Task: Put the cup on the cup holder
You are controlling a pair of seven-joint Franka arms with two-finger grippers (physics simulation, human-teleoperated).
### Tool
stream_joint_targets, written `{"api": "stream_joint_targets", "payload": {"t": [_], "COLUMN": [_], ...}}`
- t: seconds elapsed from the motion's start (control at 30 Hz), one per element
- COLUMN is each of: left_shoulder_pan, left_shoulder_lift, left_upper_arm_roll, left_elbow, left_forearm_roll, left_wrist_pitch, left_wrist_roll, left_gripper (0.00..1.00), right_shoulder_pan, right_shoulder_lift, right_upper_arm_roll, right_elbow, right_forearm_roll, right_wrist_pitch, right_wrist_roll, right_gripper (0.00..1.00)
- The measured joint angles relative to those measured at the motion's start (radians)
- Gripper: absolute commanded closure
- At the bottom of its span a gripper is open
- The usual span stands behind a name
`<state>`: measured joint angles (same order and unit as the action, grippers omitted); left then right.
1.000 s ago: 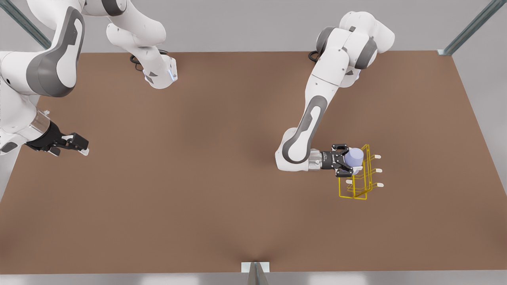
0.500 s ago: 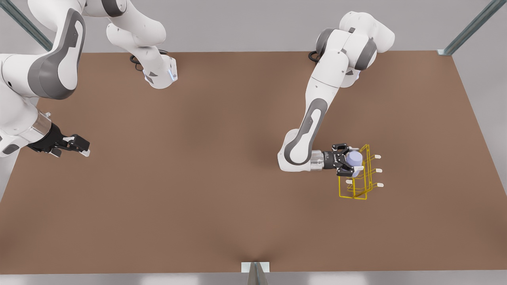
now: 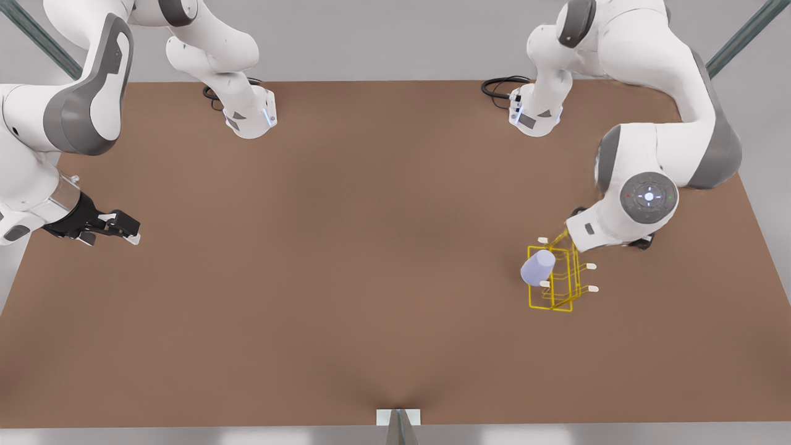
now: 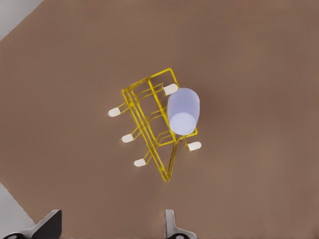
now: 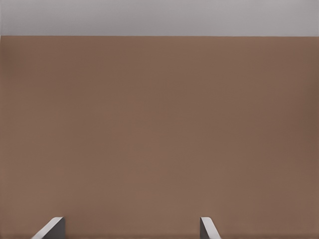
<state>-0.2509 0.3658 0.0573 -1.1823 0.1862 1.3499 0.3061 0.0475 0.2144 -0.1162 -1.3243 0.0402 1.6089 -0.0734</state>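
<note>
The lavender-blue cup (image 3: 537, 267) hangs tilted on a peg of the yellow wire cup holder (image 3: 529, 296), on the side toward the front view's left. Nothing grips it. From straight above, the left wrist view looks down on the cup (image 4: 183, 110) and the cup holder (image 4: 149, 79), and my left gripper (image 4: 110, 229) is open and well clear of both. That arm's wrist (image 3: 647, 198) hovers high beside the holder, toward the front view's right. My right gripper (image 3: 114, 225) waits low over the table at the front view's far left; the right wrist view shows it open (image 5: 129, 230) with nothing in it.
The brown table (image 3: 346, 259) is bare around the holder. Both arm bases (image 3: 250, 120) (image 3: 534, 117) stand at the far edge. A small bracket (image 3: 398, 417) sits at the near edge.
My left gripper has let go of the cup and that arm has swung up and off toward the front view's right. The cup now hangs lower on the holder. The right arm barely moved.
</note>
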Motion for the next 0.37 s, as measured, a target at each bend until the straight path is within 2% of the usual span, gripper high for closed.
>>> {"api": "stream_joint_targets", "payload": {"t": [0.03,0.1,0.2,0.37], "left_shoulder_pan": [0.086,0.181,0.233,0.246], "left_shoulder_lift": [-0.035,-0.095,-0.145,-0.147], "left_upper_arm_roll": [-0.097,-0.203,-0.253,-0.269], "left_elbow": [-0.015,-0.054,-0.105,-0.114], "left_forearm_roll": [-0.013,-0.024,-0.035,-0.046], "left_wrist_pitch": [0.029,0.074,0.124,0.166], "left_wrist_roll": [-0.026,-0.080,-0.173,-0.319], "left_gripper": [0.00,0.00,0.00,0.00], "right_shoulder_pan": [0.000,0.000,0.000,0.000], "right_shoulder_lift": [0.000,0.000,0.000,0.000], "right_upper_arm_roll": [0.000,0.000,0.000,0.000], "right_elbow": [0.000,0.000,0.000,0.000], "right_forearm_roll": [0.000,0.000,0.000,-0.001], "right_wrist_pitch": [0.000,0.000,-0.001,-0.001], "right_wrist_roll": [0.000,0.000,0.000,0.000], "right_gripper": [0.00,0.00,0.00,0.00]}}
